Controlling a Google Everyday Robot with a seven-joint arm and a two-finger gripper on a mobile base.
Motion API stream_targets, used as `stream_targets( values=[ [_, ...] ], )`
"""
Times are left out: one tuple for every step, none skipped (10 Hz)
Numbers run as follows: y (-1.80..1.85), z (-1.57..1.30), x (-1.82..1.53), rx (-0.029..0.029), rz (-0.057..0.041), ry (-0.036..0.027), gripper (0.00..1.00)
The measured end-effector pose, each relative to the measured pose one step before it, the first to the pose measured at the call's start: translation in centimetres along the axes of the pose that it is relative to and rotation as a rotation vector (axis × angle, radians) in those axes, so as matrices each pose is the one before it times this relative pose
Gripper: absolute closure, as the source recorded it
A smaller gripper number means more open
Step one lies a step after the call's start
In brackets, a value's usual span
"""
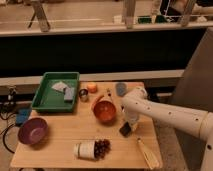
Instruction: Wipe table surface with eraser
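Note:
The table surface (60,142) is a light tan wooden top. The eraser (125,130) is a small dark block resting on it, just right of the orange bowl (105,111). My gripper (127,125) reaches in from the right on a white arm. It points down and is shut on the eraser, holding it against the wood.
A green tray (50,102) with grey blocks stands at the back left. A purple bowl (33,131) is at the front left. A tipped cup with dark grapes (92,148) lies at the front. A pale wooden utensil (146,152) lies at the front right. Small items (92,87) sit behind the orange bowl.

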Motion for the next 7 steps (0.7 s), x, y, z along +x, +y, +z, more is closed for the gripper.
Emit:
stream_targets(
  values=[
    [-1.305, 0.285, -0.457, 0.004, -0.01394, -0.00621, 1.0],
    [-0.662, 0.07, -0.314, 0.00438, -0.01128, -0.00466, 1.0],
    [-0.189, -0.023, -0.093, 0.00175, -0.01, -0.00138, 1.0],
    [-0.471, -0.088, -0.568, 0.00237, -0.01661, -0.00516, 1.0],
    [-0.704, -0.194, -0.674, 0.00754, -0.01792, -0.00341, 1.0],
    [-0.347, -0.143, -0.795, 0.00949, -0.01741, -0.00864, 1.0],
    [0.366, -0.145, -0.53, -0.00151, -0.01483, -0.00262, 1.0]
  ],
)
